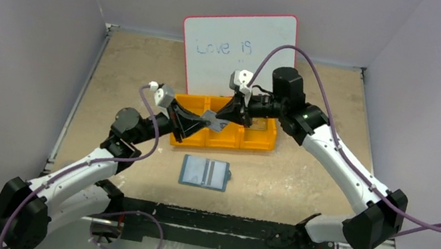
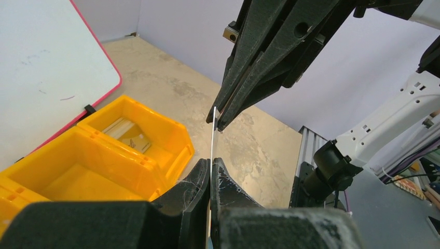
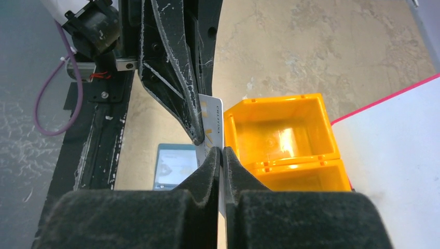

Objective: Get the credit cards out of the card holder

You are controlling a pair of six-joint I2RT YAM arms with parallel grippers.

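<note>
**Top external view.**
- Left claw (image 1: 204, 122) and right claw (image 1: 230, 116): they meet tip to tip above the orange bin (image 1: 255, 142), each pinched onto the same greyish credit card (image 1: 215, 122), held off the surface (image 1: 303, 179).
- Card holder (image 1: 205, 173): lies opened flat on the surface, near of the bin and apart from it, between the two arms, pocketed blue-grey inside facing up.
- Whiteboard (image 1: 241, 47): pink-rimmed, stands at the far side directly behind the bin, with blue handwriting on it.

**Left wrist view.**
- Left claw (image 2: 210, 168): jaws narrowed to a slit, clamping the credit card (image 2: 212, 142), which shows edge-on as a thin pale line.
- Right claw (image 2: 220, 122): reaches in from above, its tips closed on the card's other end.
- Orange bin (image 2: 155, 150): sits below and to the left. A flat tan card (image 2: 127, 136) rests in its end compartment.
- Whiteboard (image 2: 46, 67): fills the upper left.

**Right wrist view.**
- Right claw (image 3: 222, 155): jaws drawn close, gripping the lower edge of the credit card (image 3: 211, 116), whose pale face carries tan marks.
- Left claw (image 3: 200, 139): comes down from the top, clamped on the same card.
- Card holder (image 3: 174, 166): visible beneath, lying open on the surface.
- Orange bin (image 3: 311, 119): to the right of the card.
- Whiteboard (image 3: 399, 155): at the right edge.
</note>
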